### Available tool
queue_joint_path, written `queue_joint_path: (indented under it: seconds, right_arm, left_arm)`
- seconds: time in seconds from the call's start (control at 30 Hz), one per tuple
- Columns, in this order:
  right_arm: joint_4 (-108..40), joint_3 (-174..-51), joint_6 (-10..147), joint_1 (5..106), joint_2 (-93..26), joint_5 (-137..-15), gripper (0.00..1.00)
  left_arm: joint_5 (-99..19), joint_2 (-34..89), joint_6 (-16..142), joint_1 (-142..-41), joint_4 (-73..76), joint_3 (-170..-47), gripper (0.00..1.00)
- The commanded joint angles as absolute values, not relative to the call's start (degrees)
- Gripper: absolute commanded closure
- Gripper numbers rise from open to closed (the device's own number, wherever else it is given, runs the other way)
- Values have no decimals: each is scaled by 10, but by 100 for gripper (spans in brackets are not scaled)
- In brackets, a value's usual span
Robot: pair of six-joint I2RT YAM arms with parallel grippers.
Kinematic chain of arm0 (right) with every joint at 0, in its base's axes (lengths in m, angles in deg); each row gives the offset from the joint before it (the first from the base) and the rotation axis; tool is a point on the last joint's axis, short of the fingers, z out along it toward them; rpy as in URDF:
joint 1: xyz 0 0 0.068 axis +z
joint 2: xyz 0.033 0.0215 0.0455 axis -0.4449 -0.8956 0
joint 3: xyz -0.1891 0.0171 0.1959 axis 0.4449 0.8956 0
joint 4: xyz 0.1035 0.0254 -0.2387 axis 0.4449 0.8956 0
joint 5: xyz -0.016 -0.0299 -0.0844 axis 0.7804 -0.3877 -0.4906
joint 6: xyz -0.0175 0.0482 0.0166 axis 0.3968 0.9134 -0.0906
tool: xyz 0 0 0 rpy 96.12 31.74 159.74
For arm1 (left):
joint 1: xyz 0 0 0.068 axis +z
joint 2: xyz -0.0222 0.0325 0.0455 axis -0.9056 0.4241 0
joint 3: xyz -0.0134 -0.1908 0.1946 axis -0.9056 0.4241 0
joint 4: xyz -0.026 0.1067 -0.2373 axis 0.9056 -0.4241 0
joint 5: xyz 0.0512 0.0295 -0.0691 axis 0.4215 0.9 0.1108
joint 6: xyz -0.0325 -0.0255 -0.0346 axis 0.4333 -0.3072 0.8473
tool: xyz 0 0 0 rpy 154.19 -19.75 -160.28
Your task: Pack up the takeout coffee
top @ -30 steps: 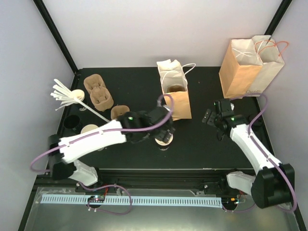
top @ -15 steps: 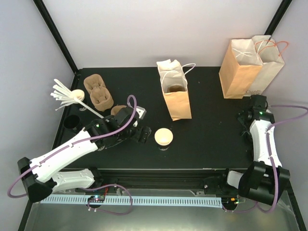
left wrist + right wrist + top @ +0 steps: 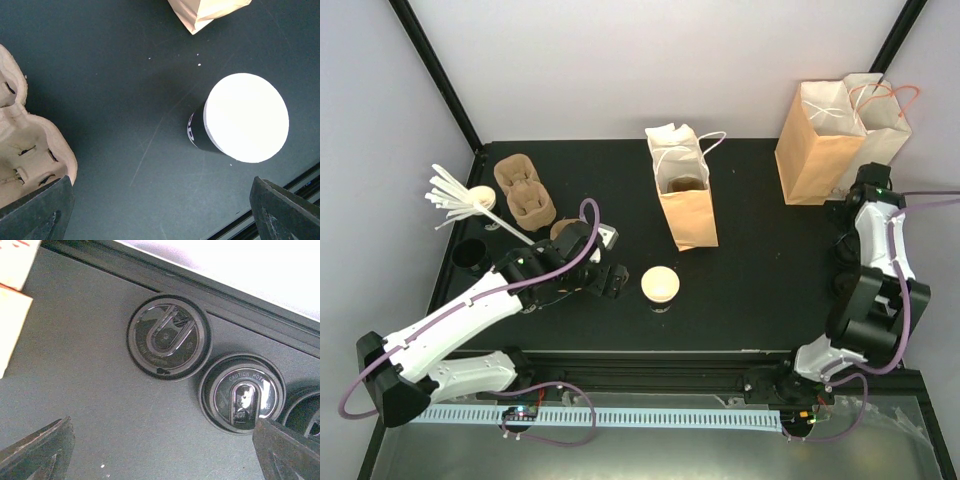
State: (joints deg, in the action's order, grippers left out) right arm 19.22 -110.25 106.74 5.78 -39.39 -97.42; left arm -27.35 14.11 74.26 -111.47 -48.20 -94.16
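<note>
The black tabletop point(image 3: 760, 270) carries everything. At its far right corner stand two tall paper bags side by side, a brown one point(image 3: 810, 150) and a white one point(image 3: 880, 140). A smaller brown bag point(image 3: 688, 215) stands upright near the middle with its mouth open and its white handles up. The left arm point(image 3: 470, 305) reaches in from the near left, and its pincer point(image 3: 161, 178) is spread wide and holds nothing. The right arm point(image 3: 880, 250) is folded up along the right edge. Its pincer point(image 3: 161, 420) is also wide and empty, and it hangs over the lids. Pulp cup carriers point(image 3: 525, 195) lie at the far left, and part of one shows at the left of the left wrist view. The takeout coffee point(image 3: 660, 285) stands upright on the tabletop towards the near edge, in front of the smaller bag and apart from it. It is a dark-walled cup whose top shows pale and round from above — just right of the left pincer, not touching it. Two black lids point(image 3: 169, 336) point(image 3: 242, 392) lie flat and nearly touching beside the tabletop's raised edge, and the rim of a third point(image 3: 305, 415) shows at the right. A fan of white stirrers point(image 3: 455, 195) lies by the carriers.
</note>
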Motion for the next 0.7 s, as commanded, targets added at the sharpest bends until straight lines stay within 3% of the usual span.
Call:
queue_joint_path:
  seconds: [0.0,0.4,0.67]
  right_arm:
    - [217,-1132,1082,43,-443,-1005,0]
    - [151,-1126,1072,4,-524,-917,0]
    - [166,-1156,1095,3,-569,-927,0]
  left_arm:
    - [-287,140,735,-1106,-479,-953,1]
    - [-296,163,733,-1094,-488,-960,1]
    - [-304,181,733,-1090,-499,-971,1]
